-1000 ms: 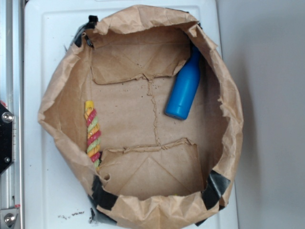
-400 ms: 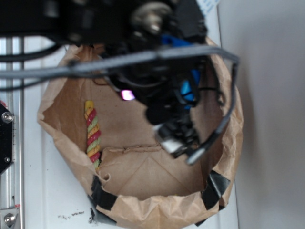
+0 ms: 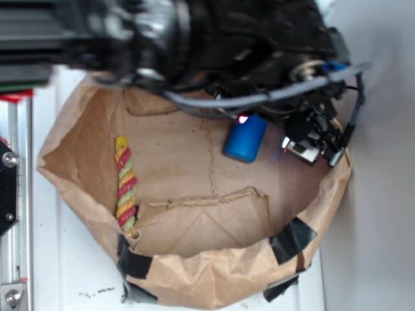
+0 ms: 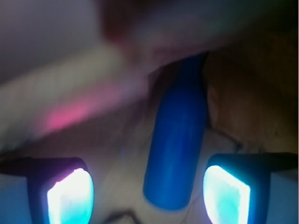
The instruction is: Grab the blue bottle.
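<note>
Inside the paper bag, the gripper hangs wide open, one finger either side of the blue bottle, apparently lined up to close on it.

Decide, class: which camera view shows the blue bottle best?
The wrist view: the blue bottle shows nearly whole, base to neck, between the open pincer fingers. The exterior view shows only its base end; the arm hides the rest.
</note>
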You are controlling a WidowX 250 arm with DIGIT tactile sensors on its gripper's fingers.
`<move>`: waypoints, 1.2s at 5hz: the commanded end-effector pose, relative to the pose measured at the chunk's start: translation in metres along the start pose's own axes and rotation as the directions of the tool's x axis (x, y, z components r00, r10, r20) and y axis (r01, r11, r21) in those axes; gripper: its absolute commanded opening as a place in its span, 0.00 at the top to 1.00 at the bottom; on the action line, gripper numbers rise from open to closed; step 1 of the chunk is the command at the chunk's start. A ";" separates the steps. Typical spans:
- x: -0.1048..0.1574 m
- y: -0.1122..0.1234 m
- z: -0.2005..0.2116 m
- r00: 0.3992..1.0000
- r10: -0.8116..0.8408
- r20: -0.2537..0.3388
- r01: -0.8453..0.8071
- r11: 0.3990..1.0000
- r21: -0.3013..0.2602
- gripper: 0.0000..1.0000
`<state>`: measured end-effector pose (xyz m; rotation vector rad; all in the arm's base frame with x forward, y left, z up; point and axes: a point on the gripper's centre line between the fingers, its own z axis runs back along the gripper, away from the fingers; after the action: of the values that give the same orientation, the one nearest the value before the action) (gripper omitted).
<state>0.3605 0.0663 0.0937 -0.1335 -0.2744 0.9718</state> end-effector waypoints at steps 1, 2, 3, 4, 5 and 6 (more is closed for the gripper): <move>0.017 0.030 0.032 0.998 -0.034 0.058 0.035 0.999 -0.020 0.00; 0.004 0.045 0.060 0.995 -0.082 0.050 0.086 0.993 -0.081 0.00; -0.002 0.056 0.076 0.994 -0.101 0.049 0.106 0.987 -0.119 0.00; 0.002 0.061 0.061 0.992 -0.113 0.053 0.118 0.989 -0.090 0.00; 0.008 0.063 0.042 0.992 -0.106 0.073 0.109 0.993 -0.047 0.00; 0.014 0.057 0.027 0.995 -0.085 0.062 0.085 0.996 -0.009 0.00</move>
<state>0.3120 0.0882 0.0831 -0.0924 -0.2697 0.8770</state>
